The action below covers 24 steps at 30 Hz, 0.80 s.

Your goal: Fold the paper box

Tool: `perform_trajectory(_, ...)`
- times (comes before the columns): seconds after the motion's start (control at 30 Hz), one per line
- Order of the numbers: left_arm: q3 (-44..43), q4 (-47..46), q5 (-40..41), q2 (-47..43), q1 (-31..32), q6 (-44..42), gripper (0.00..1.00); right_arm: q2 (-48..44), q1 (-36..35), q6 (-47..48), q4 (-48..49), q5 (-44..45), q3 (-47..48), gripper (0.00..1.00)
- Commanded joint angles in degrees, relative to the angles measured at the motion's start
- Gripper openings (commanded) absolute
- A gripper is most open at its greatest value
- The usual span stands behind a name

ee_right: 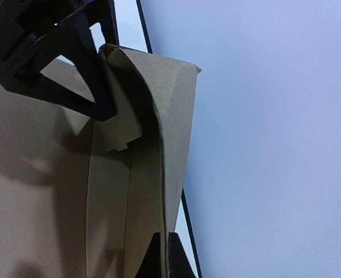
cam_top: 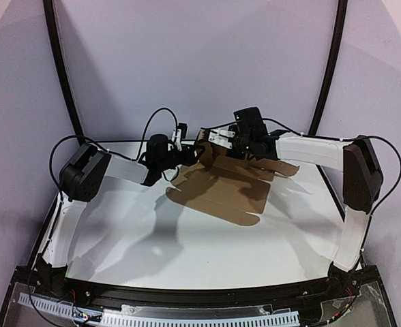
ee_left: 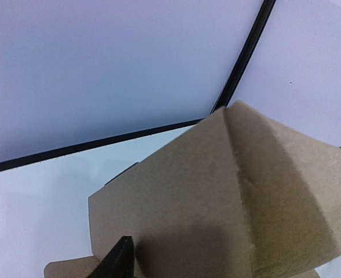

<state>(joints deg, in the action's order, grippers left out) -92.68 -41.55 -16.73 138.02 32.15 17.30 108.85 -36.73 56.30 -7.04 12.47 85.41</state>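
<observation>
Brown paper box [cam_top: 221, 194] lies part-folded on the desk [cam_top: 153, 238], right hand [ee_right: 163, 258] clamped on its raised flap, left hand [cam_top: 189, 155] against it, grip impossible to tell.

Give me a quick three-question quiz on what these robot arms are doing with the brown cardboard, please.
1. True or false: the paper box lies wholly flat on the table.
2. What sits between the fingertips of the right gripper? A) a cardboard edge B) a cable C) nothing
3. Fill in: the box is plain ___ cardboard, with no printing.

Key: 1 false, its far part stands raised; 2 A; 3 brown.
</observation>
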Motion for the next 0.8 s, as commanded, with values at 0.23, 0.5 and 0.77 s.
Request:
perform_trajectory(0.23,0.0,-5.8,11.5,-6.7,0.5,-1.5,0.24,3.3,-1.8,0.1,-27.9,-11.9,7.0,0.00)
perform_trajectory(0.5,4.5,17.9,22.0,-20.0,5.7,-1.6,0.13,2.5,-5.2,1.3,-43.1,-11.1,13.2,0.00)
perform_trajectory(0.77,5.0,56.1,38.0,-33.8,13.9,10.7,0.05,-0.7,-10.4,-5.6,-52.4,-12.3,15.0,0.00)
